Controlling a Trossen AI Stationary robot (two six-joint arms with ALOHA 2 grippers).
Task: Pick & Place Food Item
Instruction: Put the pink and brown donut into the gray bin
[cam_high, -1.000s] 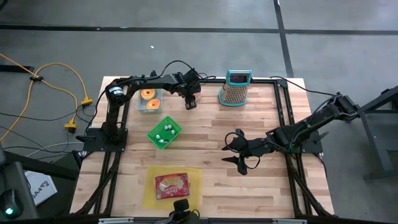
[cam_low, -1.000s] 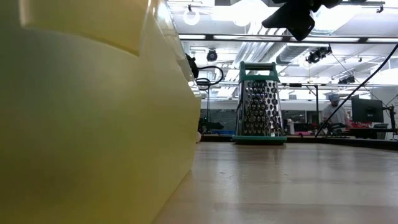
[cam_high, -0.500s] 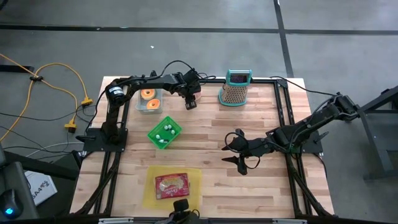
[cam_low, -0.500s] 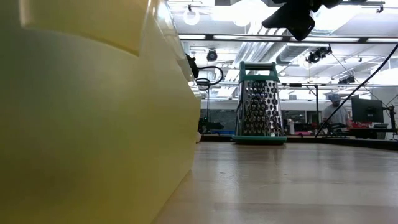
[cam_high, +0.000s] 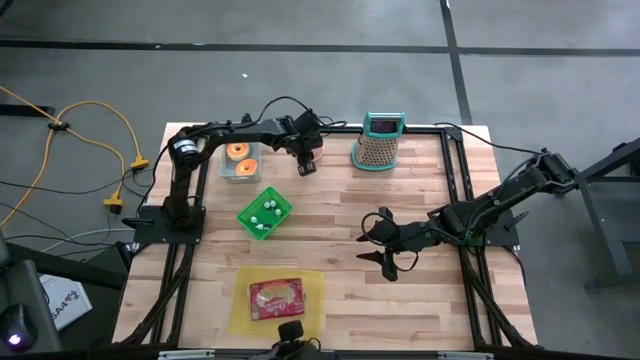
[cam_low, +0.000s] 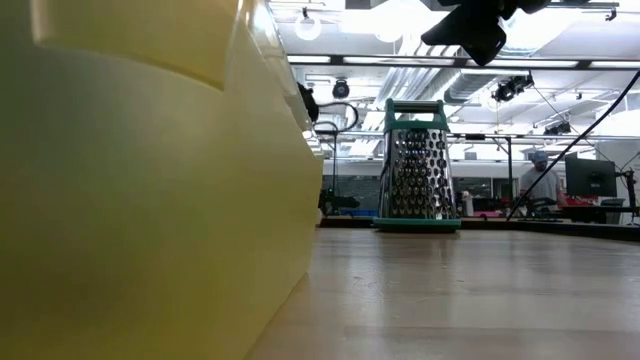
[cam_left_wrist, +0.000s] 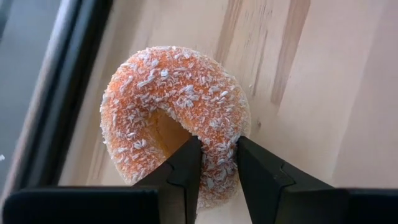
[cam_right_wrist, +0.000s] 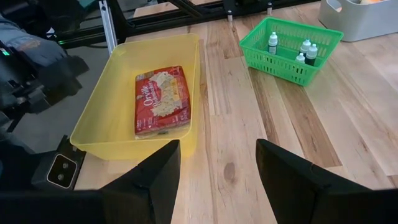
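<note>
At the near edge of the wooden table (cam_high: 330, 270) sits a yellow bin (cam_high: 244, 310) holding a red food packet (cam_high: 275, 297); its wall fills the left of the low view. Just beyond it and to the left stands a green basket (cam_high: 265, 213) with small bottles inside. The right gripper (cam_high: 388, 251) hangs over bare wood on the right half of the table, its jaws spread wide apart with nothing between them. Farther back on the left, a pale container (cam_high: 240, 162) carries orange doughnuts. Near it, toward the table's far edge, the left gripper (cam_left_wrist: 215, 163) is down at an orange, coconut-flaked doughnut (cam_left_wrist: 173, 106) lying on the wood beside the dark frame rail; its fingers straddle the ring's wall, one in the hole and one outside, closing onto it. A metal grater (cam_high: 378, 142) with teal trim stands upright at the far edge.
</note>
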